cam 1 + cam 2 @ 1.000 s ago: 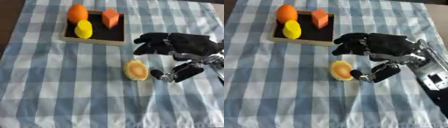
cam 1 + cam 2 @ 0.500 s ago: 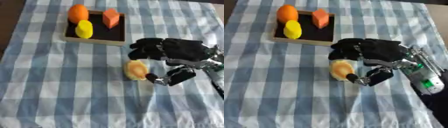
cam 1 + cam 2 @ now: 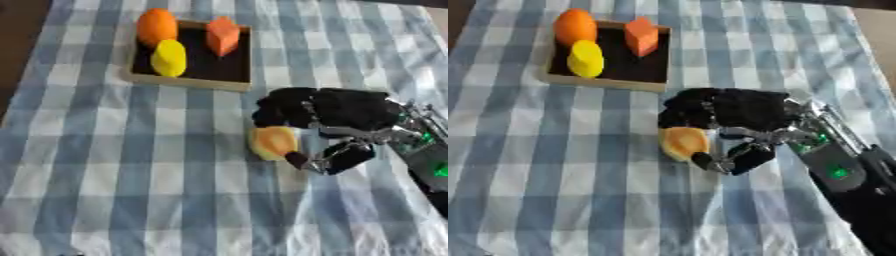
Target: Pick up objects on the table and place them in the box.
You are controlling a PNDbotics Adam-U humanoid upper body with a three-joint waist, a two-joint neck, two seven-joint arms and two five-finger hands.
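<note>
A round yellow-orange fruit (image 3: pixel 273 142) lies on the checked cloth, right of centre. My right hand (image 3: pixel 741 111) comes in from the right and sits over it. The black fingers (image 3: pixel 278 107) curl down against the fruit's far side and the thumb (image 3: pixel 331 157) presses in at its near right, so the hand is shut round it. The fruit still rests on the cloth. The wooden box (image 3: pixel 234 84) with a black floor stands at the far left. It holds an orange (image 3: pixel 157 26), a yellow cup-shaped block (image 3: pixel 169 58) and an orange-red block (image 3: pixel 223 35). My left hand shows in neither view.
The blue-and-white checked cloth (image 3: pixel 105 175) covers the table, wrinkled near the right side. Bare brown table shows at the far left edge (image 3: pixel 16 60). My right forearm (image 3: pixel 842 175) with a green light crosses the lower right.
My right hand has moved left and down onto the yellow-orange fruit, and the fingers and thumb have closed in round it. The fruit has stayed in place.
</note>
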